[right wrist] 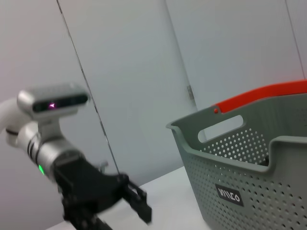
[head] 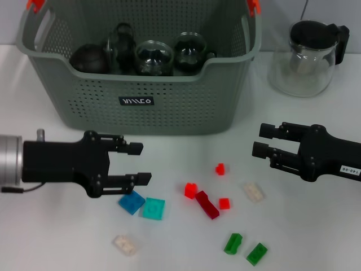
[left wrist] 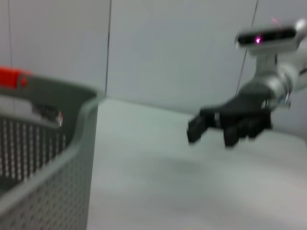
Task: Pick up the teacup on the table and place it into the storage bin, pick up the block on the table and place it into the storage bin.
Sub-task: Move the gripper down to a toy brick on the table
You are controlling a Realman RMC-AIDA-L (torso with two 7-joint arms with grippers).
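Landmark: the storage bin (head: pixel 141 84), grey and perforated, with orange handle clips and a small black label on its near wall, standing at the far side of the white desk (head: pixel 186 152).
Inside the bin: several dark and clear glass teacups (head: pixel 153 56) lie together against the near wall.
Left pincer (head: pixel 138 164): hovers just in front of the bin's near wall, toward its left end, fingers spread apart and holding nothing.
Right pincer (head: pixel 260 141): in front of the bin and off past its right corner, fingers parted and empty, pointing inward toward the other arm.
Blocks: scattered on the desk in front of the bin, none touched by either pincer.
Nearest the left pincer: a blue block (head: pixel 131 202) touching a teal block (head: pixel 152 208), with a clear one (head: pixel 124 244) farther from the bin.
Middle: small red blocks (head: pixel 191 189) and a dark red bar (head: pixel 207 204).
Farthest from the bin: two green blocks (head: pixel 232 243).
Other clear block (head: pixel 253 191): below the right pincer.
Glass pitcher (head: pixel 302 56): to the right of the bin, black lid and handle, upright.
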